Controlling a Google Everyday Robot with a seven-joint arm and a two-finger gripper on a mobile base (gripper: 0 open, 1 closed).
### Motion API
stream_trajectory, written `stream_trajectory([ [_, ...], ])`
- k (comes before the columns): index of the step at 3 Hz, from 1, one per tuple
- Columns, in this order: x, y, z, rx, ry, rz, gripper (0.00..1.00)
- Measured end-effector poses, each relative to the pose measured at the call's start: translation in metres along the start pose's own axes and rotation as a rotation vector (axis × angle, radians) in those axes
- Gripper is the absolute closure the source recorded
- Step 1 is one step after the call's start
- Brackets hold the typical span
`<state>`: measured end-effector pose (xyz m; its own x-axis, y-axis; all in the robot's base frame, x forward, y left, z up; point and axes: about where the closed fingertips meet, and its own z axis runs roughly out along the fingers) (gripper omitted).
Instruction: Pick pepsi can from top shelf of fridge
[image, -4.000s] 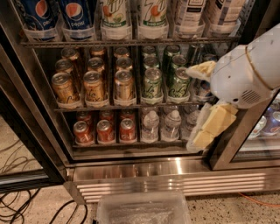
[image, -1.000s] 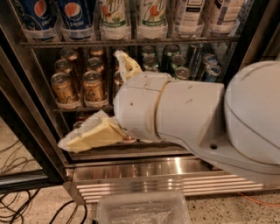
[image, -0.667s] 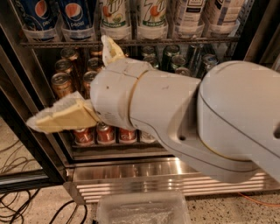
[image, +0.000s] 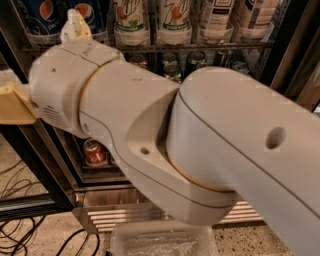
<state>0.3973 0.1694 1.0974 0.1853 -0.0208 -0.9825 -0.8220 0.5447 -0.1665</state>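
Note:
Two blue pepsi cans stand at the left end of the top shelf (image: 200, 48) of the fridge (image: 40, 165): one (image: 42, 17) at the far left, one (image: 94, 15) beside it, partly behind a gripper finger. My gripper (image: 39, 59) is in front of the fridge's left side, just below these cans and not touching them. Its cream fingers are spread wide and empty: one (image: 75, 25) points up in front of the shelf rail, the other (image: 15, 102) points left to the frame edge. My arm hides most of the lower racks.
White-green 7up cans (image: 131, 20) and pale bottles (image: 215, 20) stand to the right on the same shelf. A red can (image: 94, 152) shows on a lower rack. A clear plastic bin (image: 162, 241) sits on the floor below the ribbed base panel (image: 115, 216). Cables (image: 20, 235) lie at the left.
The arm has swung from the right side of the fridge across to the left and upward. The gripper has risen from the middle racks to just under the top shelf.

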Motion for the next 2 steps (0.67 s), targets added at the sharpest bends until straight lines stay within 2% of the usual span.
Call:
stream_trajectory([
  [1, -0.0348, 0.0224, 0.0178, -0.020, -0.064, 0.113, 0.00],
  [2, -0.0415, 0.0323, 0.0232, -0.043, -0.065, 0.141, 0.00],
])
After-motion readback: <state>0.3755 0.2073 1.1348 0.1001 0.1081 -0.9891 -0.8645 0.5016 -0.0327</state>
